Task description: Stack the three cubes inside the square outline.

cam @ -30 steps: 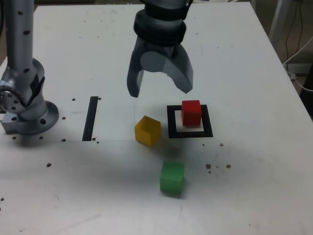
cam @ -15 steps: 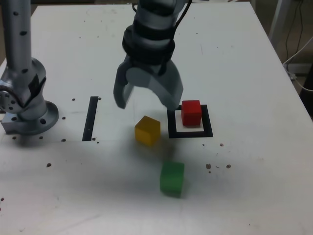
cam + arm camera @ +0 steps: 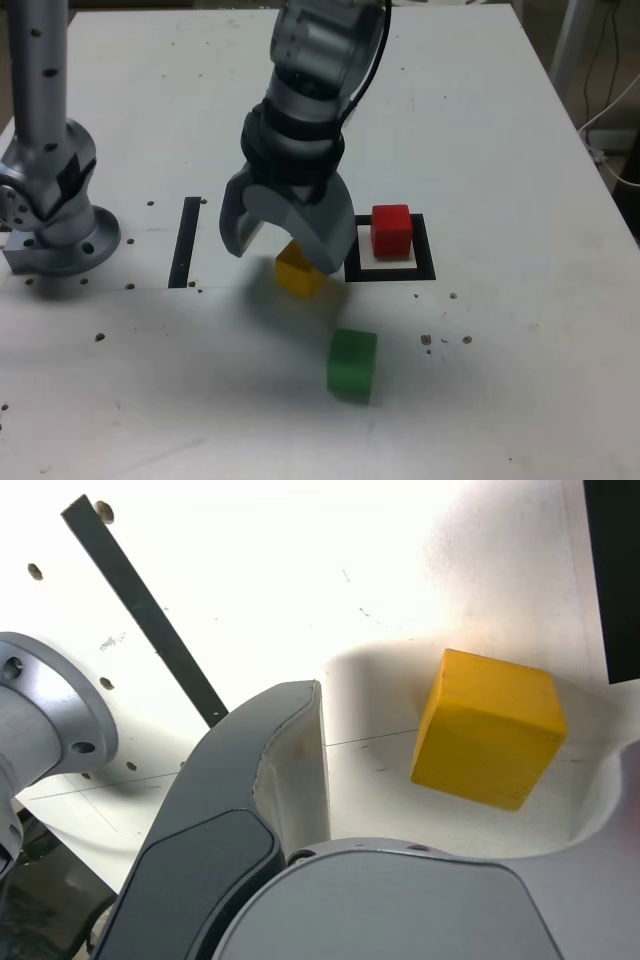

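In the exterior view, the gripper [image 3: 285, 250] hung low with its fingers apart over the yellow cube [image 3: 298, 272], likely to straddle it. The red cube [image 3: 391, 231] sat within the square outline [image 3: 425, 250], probably as the stack's base; the green cube [image 3: 352, 363] lay toward the bench's [image 3: 520, 400] near edge, presumably awaiting its turn. In the wrist view, the yellow cube stood ungripped between the spread fingers, nearer one.
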Action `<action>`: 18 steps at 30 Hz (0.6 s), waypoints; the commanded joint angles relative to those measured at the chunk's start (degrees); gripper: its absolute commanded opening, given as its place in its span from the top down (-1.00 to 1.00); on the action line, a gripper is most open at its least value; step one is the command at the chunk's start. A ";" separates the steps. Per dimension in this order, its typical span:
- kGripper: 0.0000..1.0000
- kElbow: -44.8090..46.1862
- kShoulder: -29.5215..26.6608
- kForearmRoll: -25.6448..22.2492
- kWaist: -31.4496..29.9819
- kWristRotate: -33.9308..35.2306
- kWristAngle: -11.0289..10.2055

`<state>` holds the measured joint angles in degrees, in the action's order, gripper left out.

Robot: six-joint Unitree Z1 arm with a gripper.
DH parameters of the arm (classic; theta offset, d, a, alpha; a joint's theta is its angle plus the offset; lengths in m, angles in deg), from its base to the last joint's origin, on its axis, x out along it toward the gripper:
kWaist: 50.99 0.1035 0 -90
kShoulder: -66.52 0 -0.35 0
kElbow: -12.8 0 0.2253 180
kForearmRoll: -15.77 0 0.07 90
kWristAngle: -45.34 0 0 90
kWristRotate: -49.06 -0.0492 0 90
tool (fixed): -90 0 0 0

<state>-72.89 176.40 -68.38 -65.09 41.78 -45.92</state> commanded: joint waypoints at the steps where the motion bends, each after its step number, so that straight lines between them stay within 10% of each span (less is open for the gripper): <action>1: -0.71 0.02 0.81 0.40 -0.28 -0.15 0.27; 18: 0.40 0.95 3.49 5.20 -1.51 -0.63 1.77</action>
<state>-72.01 179.60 -63.42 -66.52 41.27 -44.25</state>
